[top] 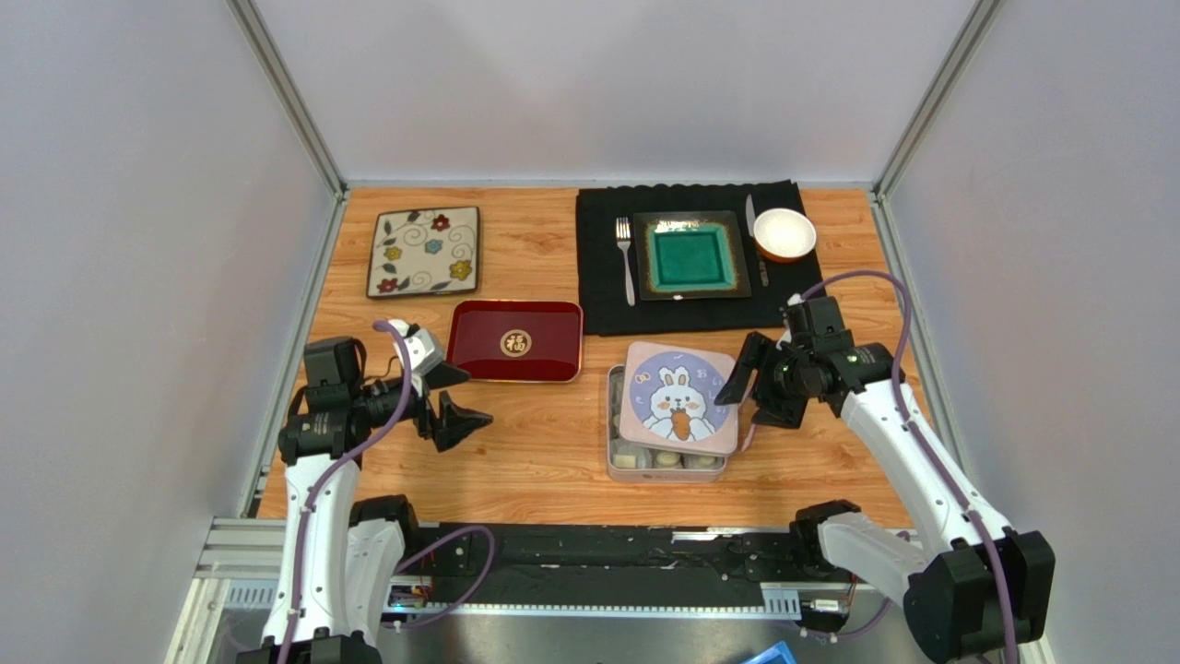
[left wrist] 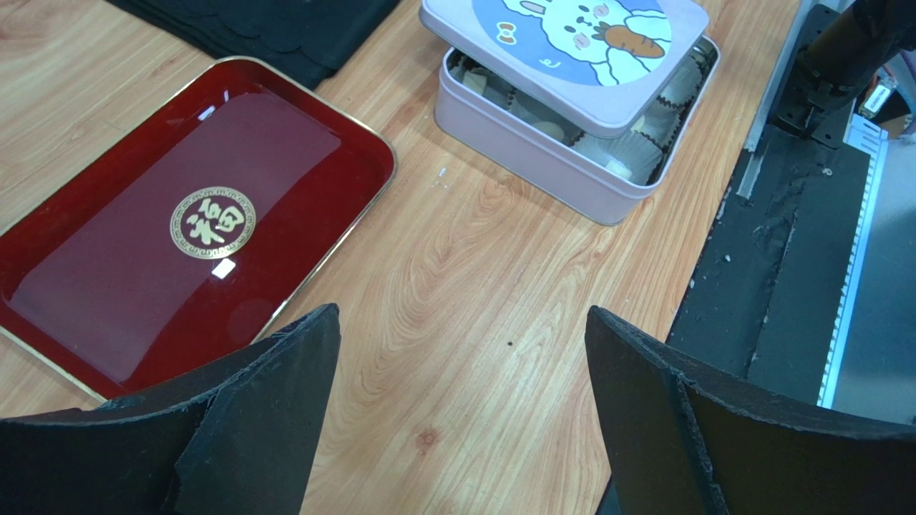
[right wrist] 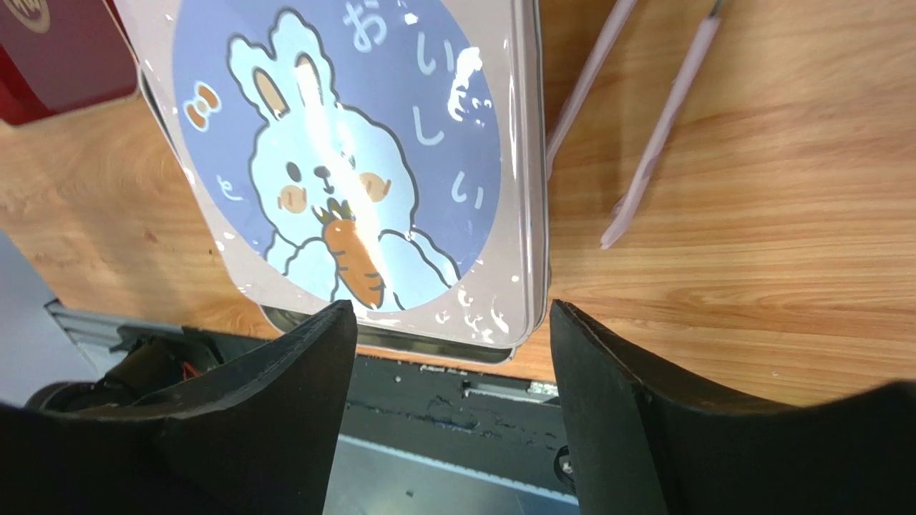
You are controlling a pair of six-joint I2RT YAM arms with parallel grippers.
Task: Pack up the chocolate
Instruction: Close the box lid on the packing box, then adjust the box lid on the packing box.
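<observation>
Left hand [left wrist: 460,322] wide, empty by red tray [left wrist: 108,268]; right hand [right wrist: 452,317] wide beside skewed rabbit lid [right wrist: 355,161]

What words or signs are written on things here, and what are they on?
"おいしい": on the bunny lid, to the right of the rabbit's ears.
"福": inside a gold ring in the middle of the red tray.
A small mark left of the rabbit on the lid is too unclear to read.
No other writing can be made out.
</observation>
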